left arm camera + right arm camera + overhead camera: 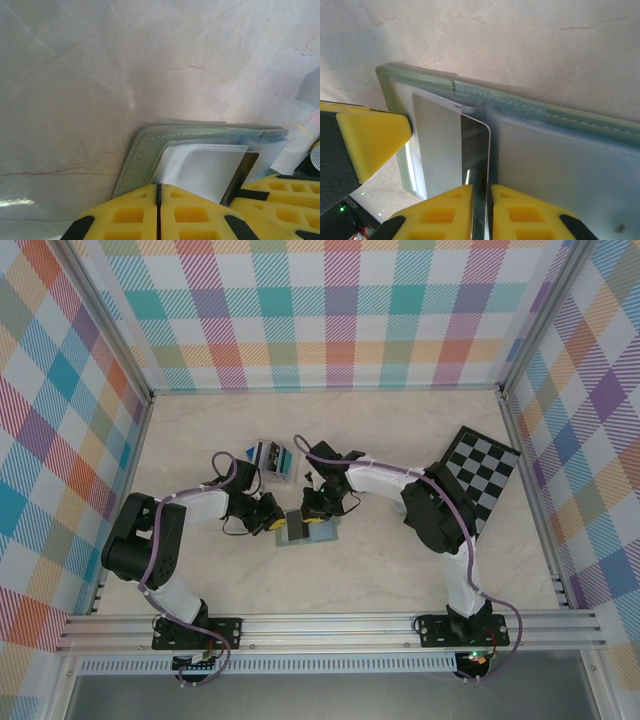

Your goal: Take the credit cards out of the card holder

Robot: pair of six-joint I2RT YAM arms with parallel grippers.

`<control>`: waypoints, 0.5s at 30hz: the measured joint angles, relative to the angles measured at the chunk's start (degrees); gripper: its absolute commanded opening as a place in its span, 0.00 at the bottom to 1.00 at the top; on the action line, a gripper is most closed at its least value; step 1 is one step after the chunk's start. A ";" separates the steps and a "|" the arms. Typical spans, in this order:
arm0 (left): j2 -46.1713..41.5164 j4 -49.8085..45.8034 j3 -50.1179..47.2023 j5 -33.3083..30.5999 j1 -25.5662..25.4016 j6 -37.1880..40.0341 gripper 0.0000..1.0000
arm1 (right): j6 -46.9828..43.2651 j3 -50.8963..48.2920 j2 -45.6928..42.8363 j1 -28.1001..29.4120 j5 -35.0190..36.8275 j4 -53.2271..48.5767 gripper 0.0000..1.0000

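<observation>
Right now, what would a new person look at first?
The right gripper, yellow-fingered, stands slightly open around the edge of a silver card sticking out of the open card holder at mid-table. Beside it, the left gripper sits shut at the holder's edge, and a black-and-white checkerboard lies far right.

My left arm (140,540): black, white-wrapped, purple cable.
My right arm (435,510): likewise.
My tool pads (190,215): yellow, pocketed.

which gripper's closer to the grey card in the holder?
Right. The right gripper has the grey card's edge between its slightly open fingers; the left gripper, shut, rests on the card holder just beside it.
</observation>
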 measured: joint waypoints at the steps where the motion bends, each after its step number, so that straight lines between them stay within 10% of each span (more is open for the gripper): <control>1: 0.00 -0.04 0.00 -0.07 0.00 0.00 0.06 | 0.17 -0.31 0.00 -0.04 -0.79 0.66 0.22; 15: -0.02 -0.13 0.00 -0.24 0.00 0.02 0.04 | 1.92 -1.79 0.00 -1.20 -5.88 5.42 0.13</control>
